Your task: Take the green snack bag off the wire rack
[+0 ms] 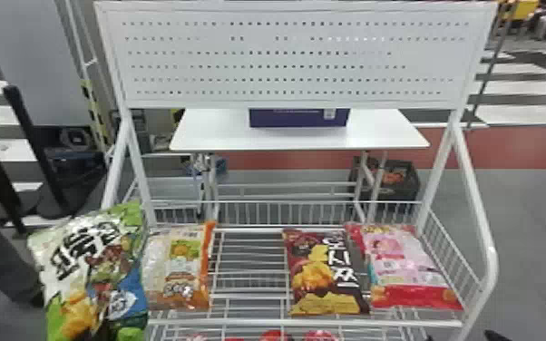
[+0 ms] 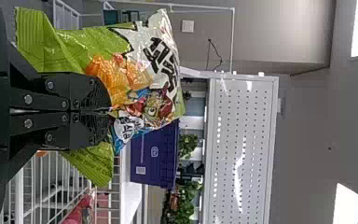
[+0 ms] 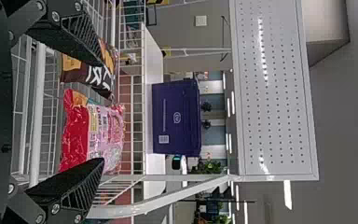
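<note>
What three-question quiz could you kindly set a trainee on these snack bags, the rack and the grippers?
1. True or false: the left gripper holds the green snack bag.
2. Fill in the blank: on the wire rack, the brown bag lies between the orange-edged bag and the ____.
3. Choose one: the right gripper is (a) shut on a box, (b) open and empty, (c) shut on a bag.

Key: 1. true; 2. pink bag; 3. b
</note>
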Action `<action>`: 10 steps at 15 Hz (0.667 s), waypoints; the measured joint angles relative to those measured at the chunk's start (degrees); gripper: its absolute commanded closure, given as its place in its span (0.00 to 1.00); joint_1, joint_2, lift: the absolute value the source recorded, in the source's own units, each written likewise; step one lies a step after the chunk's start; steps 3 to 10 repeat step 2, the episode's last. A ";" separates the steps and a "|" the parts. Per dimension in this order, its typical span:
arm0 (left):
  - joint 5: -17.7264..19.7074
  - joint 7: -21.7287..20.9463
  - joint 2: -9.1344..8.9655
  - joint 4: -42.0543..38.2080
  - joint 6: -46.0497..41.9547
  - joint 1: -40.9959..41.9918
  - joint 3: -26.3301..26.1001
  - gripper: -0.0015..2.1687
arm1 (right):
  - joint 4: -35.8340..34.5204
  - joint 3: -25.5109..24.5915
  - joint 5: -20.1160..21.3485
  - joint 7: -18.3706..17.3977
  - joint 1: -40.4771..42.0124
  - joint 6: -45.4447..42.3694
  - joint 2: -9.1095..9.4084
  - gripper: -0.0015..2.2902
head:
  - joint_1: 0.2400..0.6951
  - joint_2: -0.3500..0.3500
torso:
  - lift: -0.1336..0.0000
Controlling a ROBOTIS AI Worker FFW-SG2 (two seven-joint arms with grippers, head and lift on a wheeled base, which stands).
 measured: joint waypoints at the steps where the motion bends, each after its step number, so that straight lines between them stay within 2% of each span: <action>1: 0.00 0.00 0.00 0.00 -0.11 0.01 0.04 0.77 | 0.10 0.00 0.04 0.01 -0.06 -0.02 0.06 0.08 | 0.57 0.50 | 1.00; 10: 0.00 -0.02 0.00 0.00 -0.16 0.01 0.05 0.77 | 0.16 0.00 0.06 0.01 -0.08 -0.04 0.10 0.08 | 0.57 0.50 | 1.00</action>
